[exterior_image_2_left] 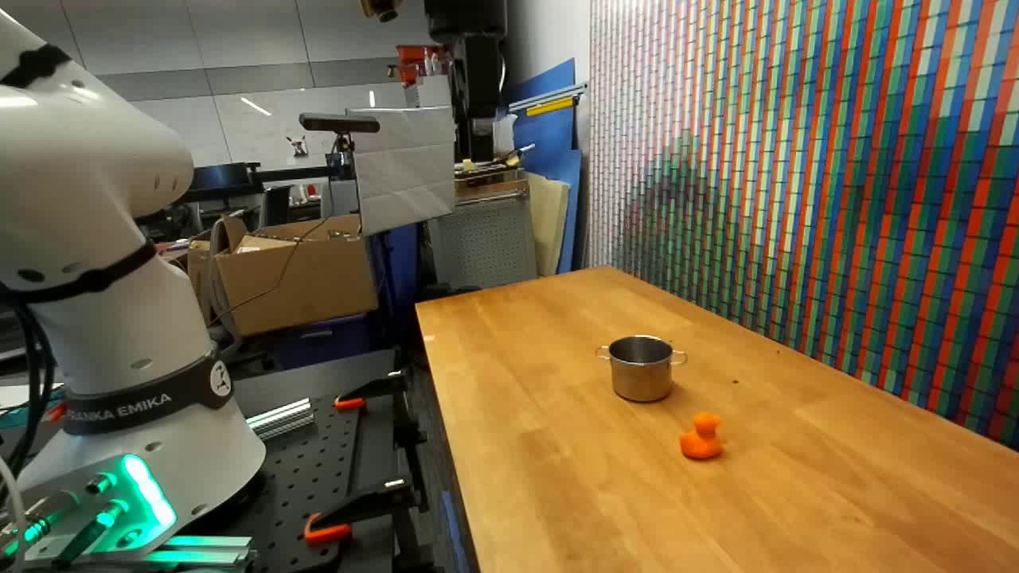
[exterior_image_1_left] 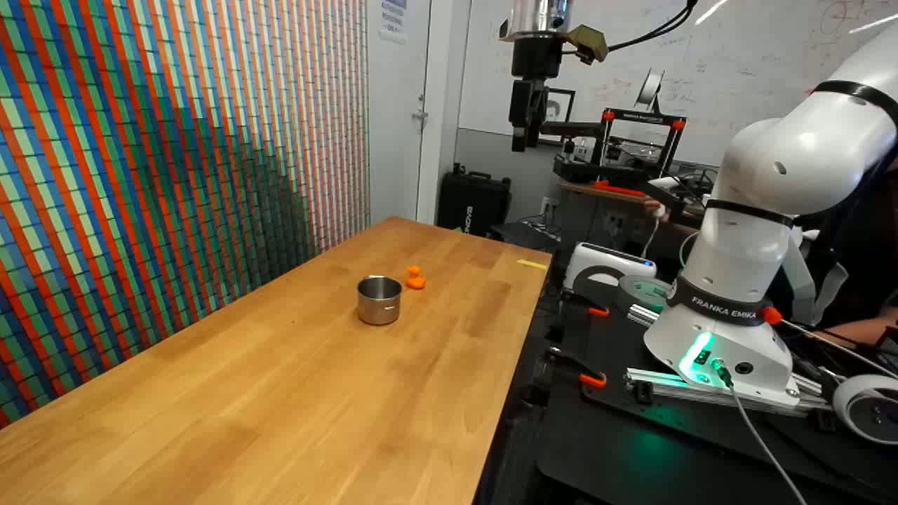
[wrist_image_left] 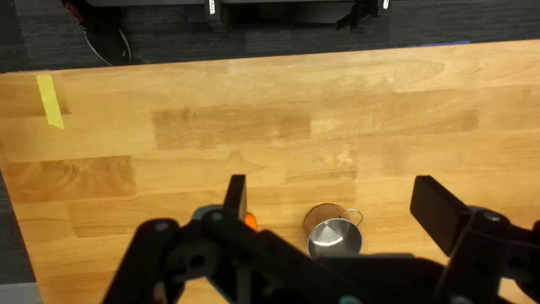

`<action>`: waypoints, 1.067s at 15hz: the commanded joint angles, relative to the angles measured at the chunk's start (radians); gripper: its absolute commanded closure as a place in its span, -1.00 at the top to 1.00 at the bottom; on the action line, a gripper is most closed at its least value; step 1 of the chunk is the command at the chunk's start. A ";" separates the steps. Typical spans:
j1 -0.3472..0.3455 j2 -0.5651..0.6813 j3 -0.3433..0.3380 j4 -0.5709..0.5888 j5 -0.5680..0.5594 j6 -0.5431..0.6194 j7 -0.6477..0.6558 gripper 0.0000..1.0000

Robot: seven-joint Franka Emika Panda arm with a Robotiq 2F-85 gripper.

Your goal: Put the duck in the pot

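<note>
Holds gripper (wrist_image_left: 329,198) high above the wooden table (exterior_image_1_left: 245,393), with fingers (wrist_image_left: 436,211) spread wide apart, gripping nothing. Points them straight down in both exterior views, well apart from everything on the table. Has duck (exterior_image_2_left: 702,442), small and bright orange, upright on the table, outside the pot (exterior_image_2_left: 642,382): near it, not touching. Has the two-handled metal pot standing mouth up. Looks down in the wrist view between the fingers onto the pot, partly hidden by the gripper's own body, and catches only an orange sliver of the duck beside a finger. Shows yellow tape (wrist_image_left: 50,101) near the table's edge and a striped wall (exterior_image_1_left: 210,84) along one side.
</note>
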 commanded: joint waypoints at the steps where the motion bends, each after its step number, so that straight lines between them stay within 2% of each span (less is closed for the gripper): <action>1: 0.014 0.000 -0.013 0.002 -0.007 -0.002 0.006 1.00; 8: 0.014 0.000 -0.012 0.004 -0.007 -0.002 0.006 1.00; 11: 0.004 0.018 0.008 0.028 -0.125 0.115 -0.036 1.00; 16: -0.015 0.224 -0.027 0.094 -0.287 0.396 -0.089 1.00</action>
